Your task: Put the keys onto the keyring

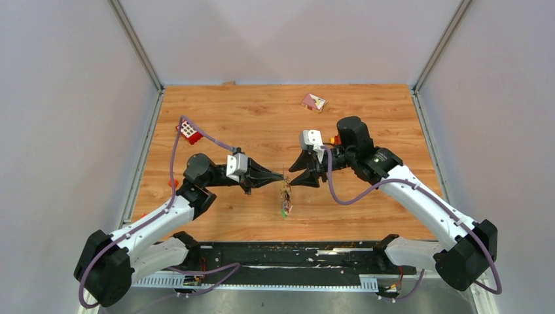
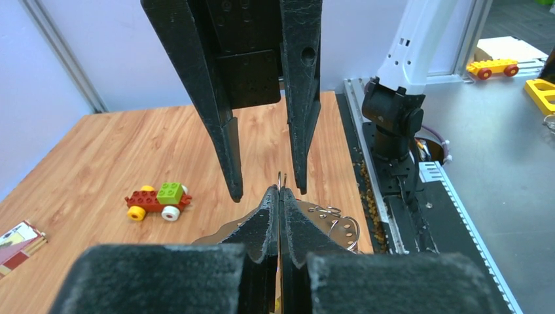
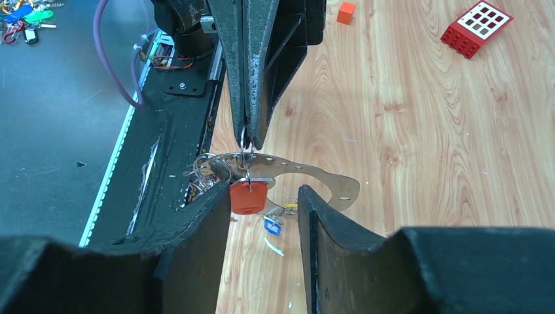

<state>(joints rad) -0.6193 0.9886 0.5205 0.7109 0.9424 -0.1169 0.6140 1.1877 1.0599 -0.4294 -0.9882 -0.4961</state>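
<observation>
The keyring [image 3: 314, 173], a thin, stiff-looking silvery band, dangles just under the left gripper's [image 3: 247, 139] clenched tips, which pinch its wire loop [image 3: 243, 149]. The right gripper [image 3: 264, 193] stands parted either side of the light red key [image 3: 249, 197]. I'd grip that key's plastic head.

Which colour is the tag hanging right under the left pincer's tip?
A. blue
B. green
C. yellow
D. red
D: in the right wrist view the shut left pincer pinches a small wire ring, and the red tag hangs from that ring, just ahead of the open right pincer.
</observation>
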